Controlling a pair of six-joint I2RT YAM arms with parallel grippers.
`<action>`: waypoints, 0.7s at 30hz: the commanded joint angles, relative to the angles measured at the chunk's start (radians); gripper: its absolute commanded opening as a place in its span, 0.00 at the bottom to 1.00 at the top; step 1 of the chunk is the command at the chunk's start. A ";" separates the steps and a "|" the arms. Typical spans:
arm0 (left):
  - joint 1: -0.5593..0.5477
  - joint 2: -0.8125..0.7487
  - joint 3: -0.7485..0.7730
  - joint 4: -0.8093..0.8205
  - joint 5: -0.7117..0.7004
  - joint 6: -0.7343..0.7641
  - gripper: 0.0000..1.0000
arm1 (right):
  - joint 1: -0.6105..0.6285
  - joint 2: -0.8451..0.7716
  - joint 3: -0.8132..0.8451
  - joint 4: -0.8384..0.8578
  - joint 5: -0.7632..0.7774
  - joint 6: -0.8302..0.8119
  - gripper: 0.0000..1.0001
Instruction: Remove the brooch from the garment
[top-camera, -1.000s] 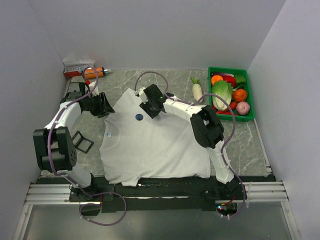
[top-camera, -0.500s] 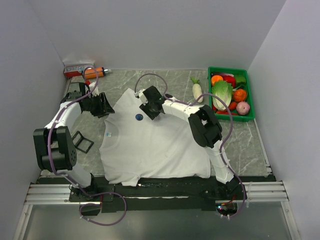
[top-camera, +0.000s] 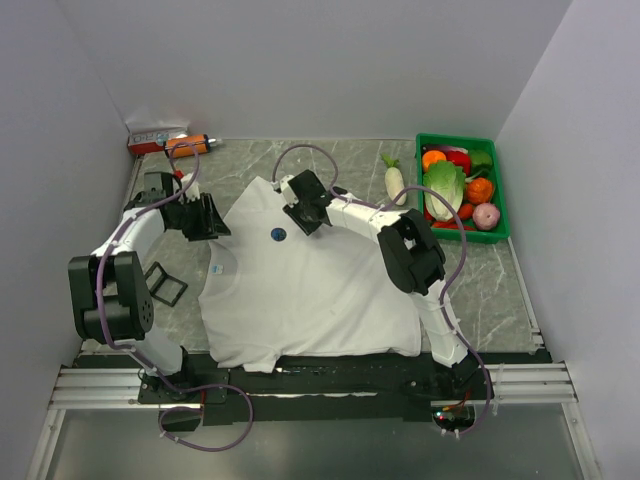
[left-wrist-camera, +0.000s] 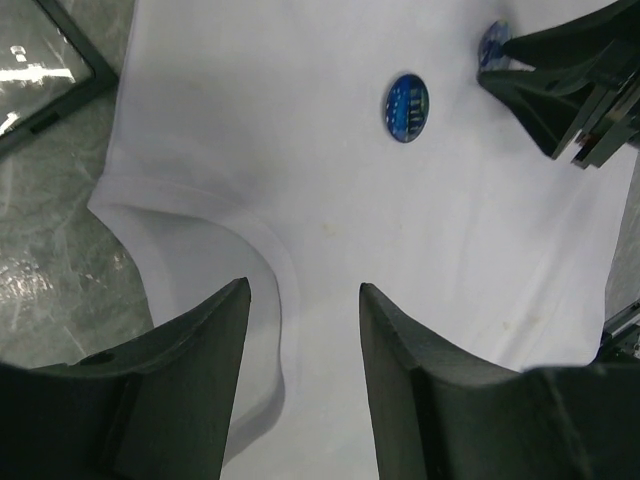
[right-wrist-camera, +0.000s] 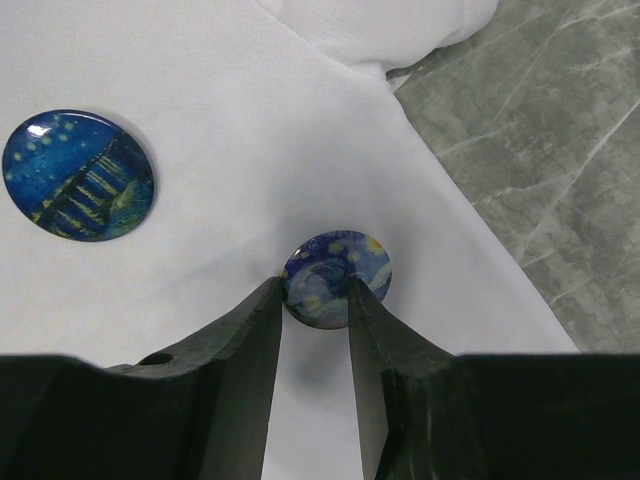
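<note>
**Garment** (right-wrist-camera: 200, 90): matt white cloth, smooth, with soft creases. **Brooch** (right-wrist-camera: 335, 268), lower centre of the right wrist view: hard, glossy face with a blue-and-yellow print. **Second disc** (right-wrist-camera: 78, 175), upper left: equally glossy, with a bright highlight near its rim (same lacquered look). Fingers of the **right gripper** (right-wrist-camera: 315, 292) and **left gripper** (left-wrist-camera: 302, 290): matt black plastic. **Table** (right-wrist-camera: 540, 150): grey, marbled, stone-like, with a faint sheen.
</note>
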 joint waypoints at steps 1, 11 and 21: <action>0.002 -0.025 -0.051 0.038 0.025 -0.005 0.53 | -0.028 -0.031 0.032 0.021 0.040 -0.021 0.39; -0.036 -0.004 -0.028 0.063 -0.004 -0.011 0.52 | -0.084 -0.087 0.000 0.018 0.031 -0.035 0.41; -0.044 -0.007 -0.027 0.069 0.039 -0.011 0.52 | -0.123 -0.134 0.014 -0.029 -0.122 0.012 0.48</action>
